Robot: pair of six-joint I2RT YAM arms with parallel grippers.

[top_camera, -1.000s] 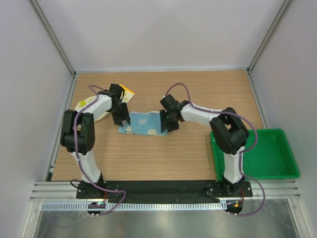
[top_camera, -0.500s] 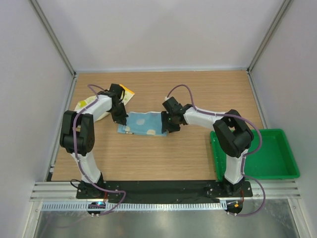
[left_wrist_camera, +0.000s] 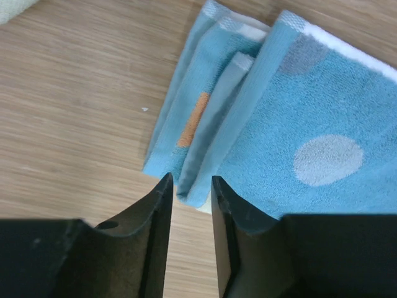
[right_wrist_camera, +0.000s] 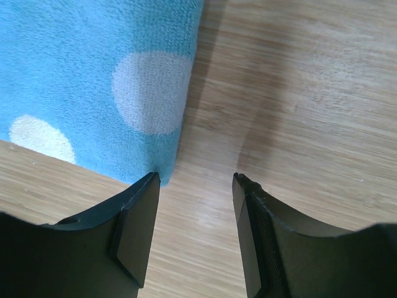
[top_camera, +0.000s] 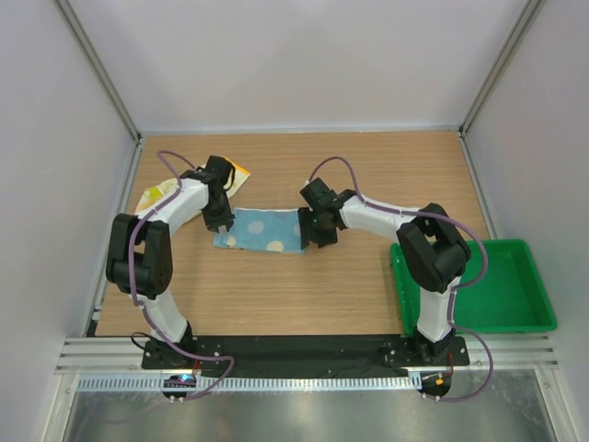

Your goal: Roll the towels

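Left tool (left_wrist_camera: 189, 183) is hovering with jaws narrowly parted, gripping nothing, at the folded left end of the light blue towel (top_camera: 262, 230), where an orange tab (left_wrist_camera: 192, 118) is showing, its writing unreadable. Pale yellow towel (top_camera: 149, 199) is lying far-left behind that arm. Right tool (right_wrist_camera: 195, 180) is standing open astride the blue towel's right edge on the table (top_camera: 368, 166).

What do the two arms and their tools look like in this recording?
The left arm and right arm have white links and bulky black joints, each with a thin purple cable looping alongside. The left tool and right tool are matte black with two flat tapering fingers.
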